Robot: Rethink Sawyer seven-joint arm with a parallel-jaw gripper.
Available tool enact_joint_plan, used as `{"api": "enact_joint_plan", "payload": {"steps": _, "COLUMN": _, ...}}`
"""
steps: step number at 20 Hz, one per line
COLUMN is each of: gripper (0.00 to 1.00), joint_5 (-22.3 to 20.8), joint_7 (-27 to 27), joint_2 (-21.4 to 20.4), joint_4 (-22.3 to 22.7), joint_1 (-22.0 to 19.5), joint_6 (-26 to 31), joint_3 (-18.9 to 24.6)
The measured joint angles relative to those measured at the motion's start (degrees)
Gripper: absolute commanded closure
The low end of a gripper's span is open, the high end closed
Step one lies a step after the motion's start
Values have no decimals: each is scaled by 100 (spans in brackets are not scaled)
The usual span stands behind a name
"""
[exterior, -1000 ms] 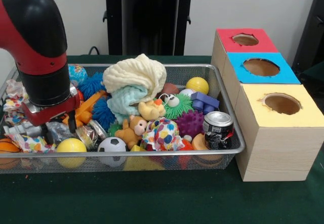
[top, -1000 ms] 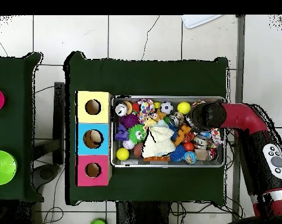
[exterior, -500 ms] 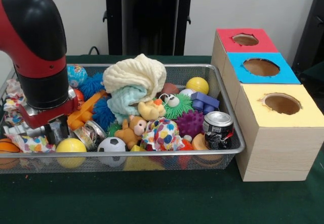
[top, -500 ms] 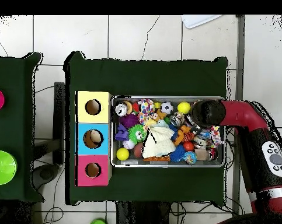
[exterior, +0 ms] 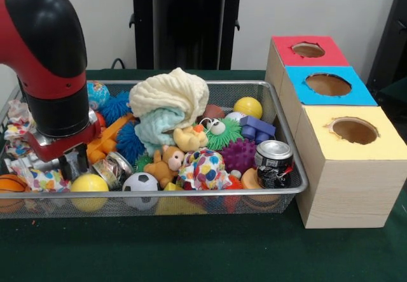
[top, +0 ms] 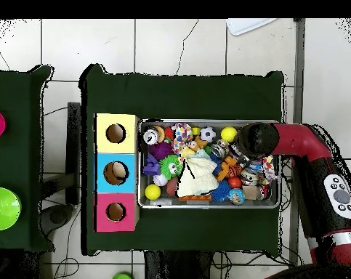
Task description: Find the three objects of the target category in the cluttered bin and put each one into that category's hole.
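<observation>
My gripper [exterior: 67, 163] is sunk in the left end of the bin [exterior: 289, 190], and I cannot tell how it is set. A clear crinkled bottle [exterior: 28, 165] seems to lie between its fingers among the toys. The blue hole [exterior: 328, 84] is well apart to the right, so a weak grip could drop the slippery bottle or drag out the yellow ball [exterior: 89, 183].

Two yellow balls [exterior: 248, 107], one drink can [exterior: 273, 163].
</observation>
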Motion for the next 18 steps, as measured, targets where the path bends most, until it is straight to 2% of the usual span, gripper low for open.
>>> {"api": "enact_joint_plan", "payload": {"steps": 4, "gripper": 100, "joint_5": 31, "joint_7": -48, "joint_2": -42, "joint_4": 17, "joint_1": 15, "joint_6": 127, "joint_3": -2}}
{"api": "enact_joint_plan", "payload": {"steps": 18, "gripper": 100, "joint_5": 442, "joint_7": -118, "joint_2": -605, "joint_4": 61, "joint_1": 14, "joint_6": 1568, "joint_3": -6}}
